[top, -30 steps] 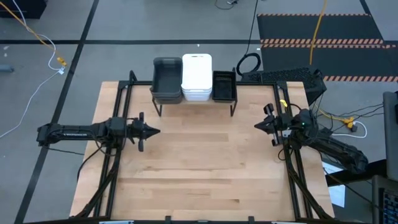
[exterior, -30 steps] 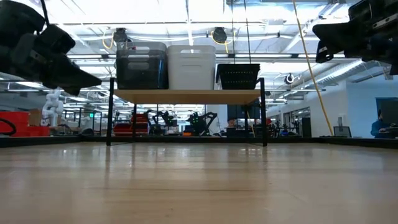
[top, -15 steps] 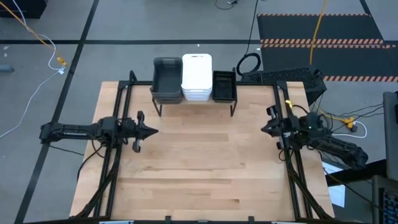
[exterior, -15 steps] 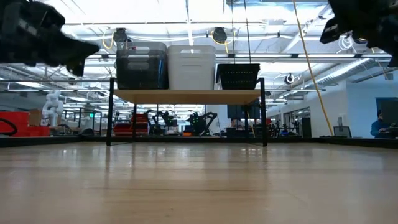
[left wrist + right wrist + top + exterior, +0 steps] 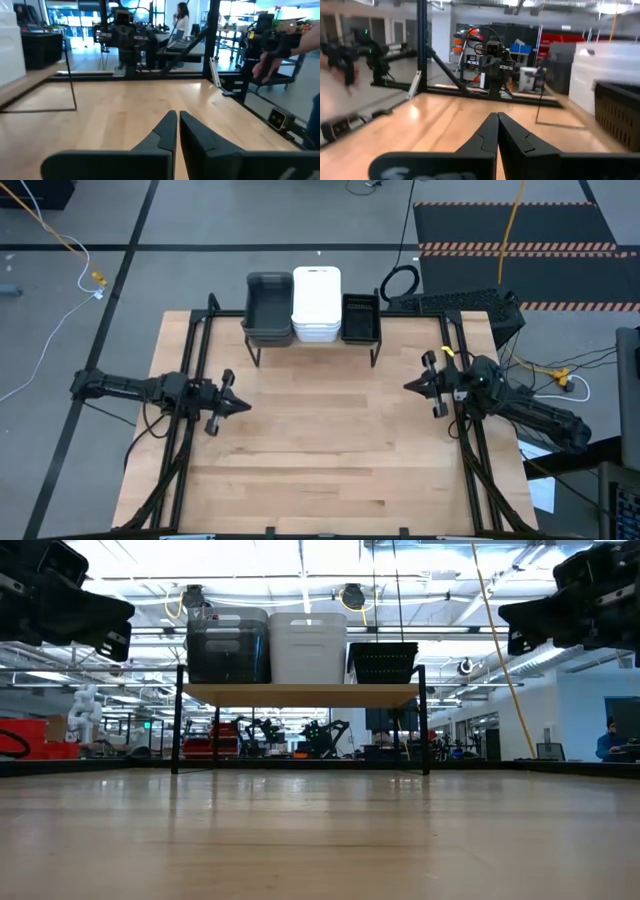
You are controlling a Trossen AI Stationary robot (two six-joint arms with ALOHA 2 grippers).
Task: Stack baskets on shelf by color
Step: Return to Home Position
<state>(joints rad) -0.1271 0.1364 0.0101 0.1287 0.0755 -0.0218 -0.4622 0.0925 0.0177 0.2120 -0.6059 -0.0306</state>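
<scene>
grey stack [image 5: 268, 308], white stack [image 5: 316, 303] & mesh stack [image 5: 360, 317] sit on shelf [image 5: 300, 693], prob. light, stiff, best pinched at a rim; left gripper [image 5: 243, 405] & right gripper [image 5: 409, 388], fingers together, empty, well off shelf.

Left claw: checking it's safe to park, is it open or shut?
Shut. In the left wrist view the left claw has its fingers meeting at the tips, with nothing between them.
</scene>
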